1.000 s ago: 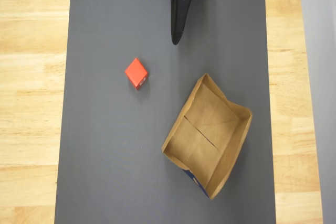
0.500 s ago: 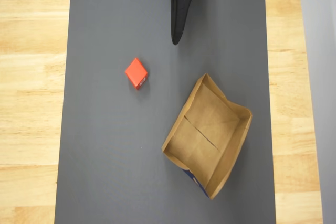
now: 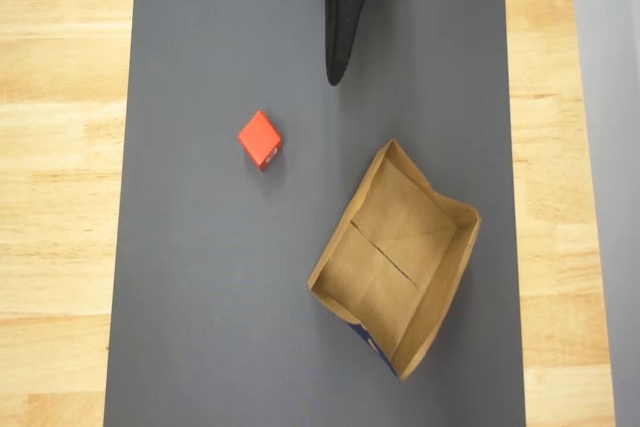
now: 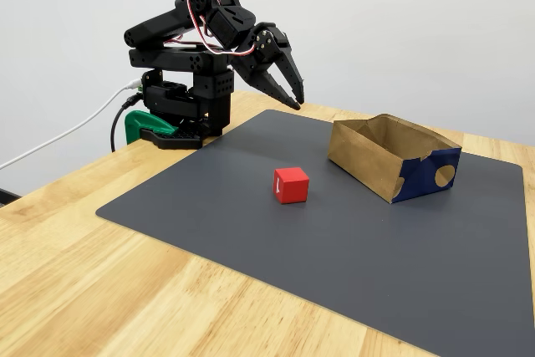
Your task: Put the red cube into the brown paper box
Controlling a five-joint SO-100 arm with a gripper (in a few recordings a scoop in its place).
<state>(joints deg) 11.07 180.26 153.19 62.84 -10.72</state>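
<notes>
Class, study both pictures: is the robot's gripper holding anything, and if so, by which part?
Nothing is held. The gripper hangs above the mat's far edge with nothing between its jaws, and the red cube sits alone on the mat, apart from the brown paper box.
</notes>
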